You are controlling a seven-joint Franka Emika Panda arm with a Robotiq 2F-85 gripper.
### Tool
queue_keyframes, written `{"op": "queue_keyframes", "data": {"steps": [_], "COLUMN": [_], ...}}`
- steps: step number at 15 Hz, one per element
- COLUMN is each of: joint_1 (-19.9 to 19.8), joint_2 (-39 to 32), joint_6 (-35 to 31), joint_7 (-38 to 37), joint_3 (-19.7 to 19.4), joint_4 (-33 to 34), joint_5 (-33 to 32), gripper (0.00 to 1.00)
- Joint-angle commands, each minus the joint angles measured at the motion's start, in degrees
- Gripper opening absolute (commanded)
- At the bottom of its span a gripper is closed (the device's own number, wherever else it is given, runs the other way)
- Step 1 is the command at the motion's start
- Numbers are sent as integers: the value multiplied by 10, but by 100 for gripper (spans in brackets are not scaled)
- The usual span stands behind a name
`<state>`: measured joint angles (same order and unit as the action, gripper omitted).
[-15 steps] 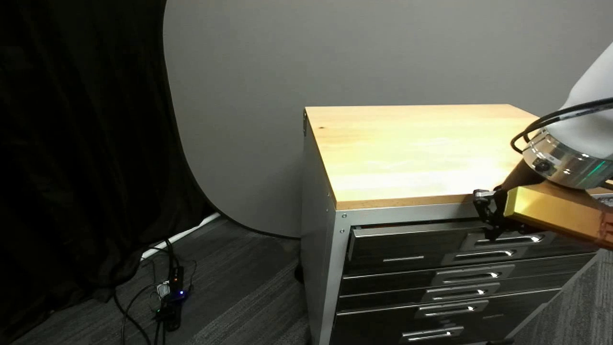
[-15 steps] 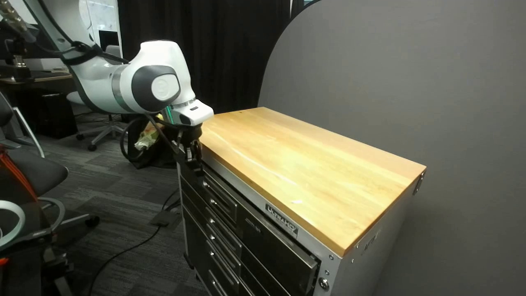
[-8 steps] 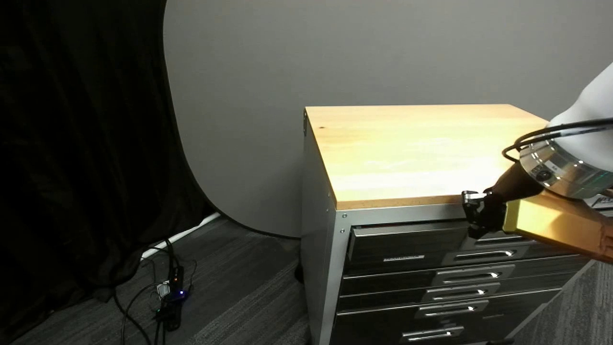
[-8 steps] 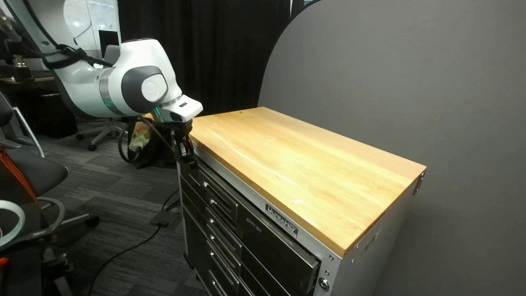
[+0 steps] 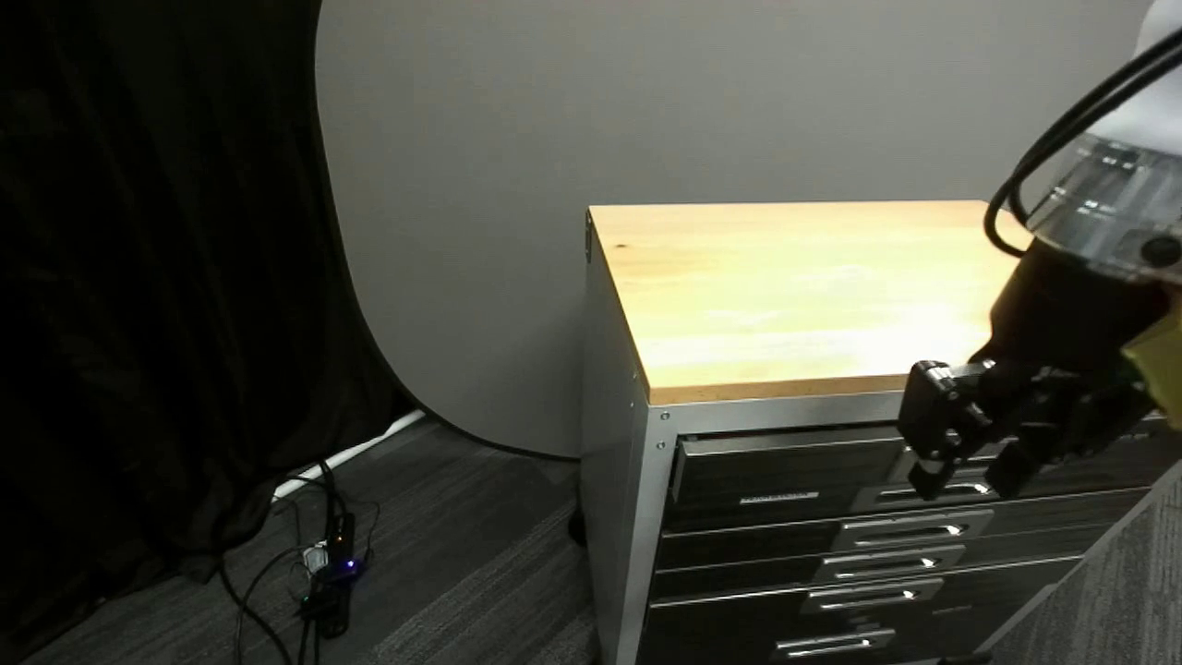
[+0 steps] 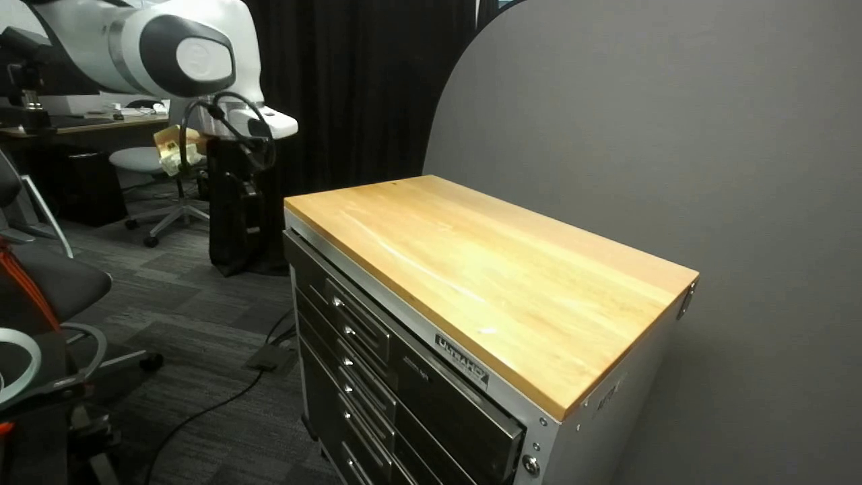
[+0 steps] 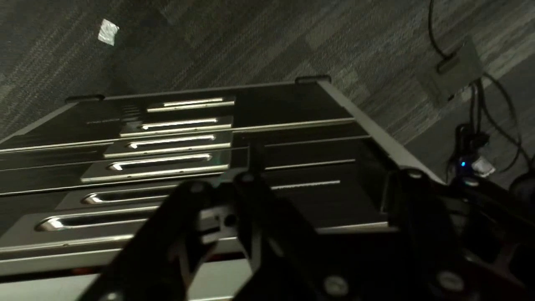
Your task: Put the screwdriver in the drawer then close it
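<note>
Currently the gripper (image 5: 970, 473) is unloaded: fingers (image 5: 928, 480) parted, nothing between them. It hangs clear of the UltraHD tool cabinet (image 6: 619, 404); an exterior view shows a gap. The screwdriver isn't visible in any view; best guess, inside the top drawer (image 5: 794, 466) ahead of the gripper.

That drawer sits slightly proud of the steel frame (image 5: 785, 415), dark slit over it. Probably only the closing push is left.

Main risk: drawer stops short, if the screwdriver lies propped up and its end catches under the frame. Next: fingertips slip into the uppermost pull handle (image 7: 100, 221) ahead of the gripper, hook, then drag the drawer out on retreat; parted fingers make that likelier, so bring them together first. In the wrist view the finger gap faces beside the handles, so a push there could land off-centre and make the drawer rack and bind.

Above the gripper, the looped cable (image 5: 1071, 120) might snag the wooden top (image 5: 794, 296) if the arm goes in low. Below the gripper, dark feet (image 7: 313, 78), casters or fixed, can't tell; if they roll, a hard push shifts the whole cabinet. Also: wrong guess, no screwdriver inside, and closing just finishes a failed run.
</note>
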<state>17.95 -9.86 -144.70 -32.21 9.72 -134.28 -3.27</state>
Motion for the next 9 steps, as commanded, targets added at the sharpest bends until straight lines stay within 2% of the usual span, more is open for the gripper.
{"op": "queue_keyframes", "data": {"steps": [1, 2, 3, 5, 6, 7, 9], "joint_1": [-11, -10, -9, -8, -10, -10, -10], "joint_2": [41, 42, 44, 48, 44, 45, 47], "joint_6": [158, 205, 251, 341, 270, 302, 326], "joint_7": [77, 84, 82, 96, 76, 81, 85], "joint_3": [14, 15, 15, 18, 17, 18, 19], "joint_4": [54, 79, 107, 166, 112, 137, 158], "joint_5": [22, 10, -2, -8, -2, -2, -2], "gripper": [91, 98, 100, 100, 100, 100, 100]}}
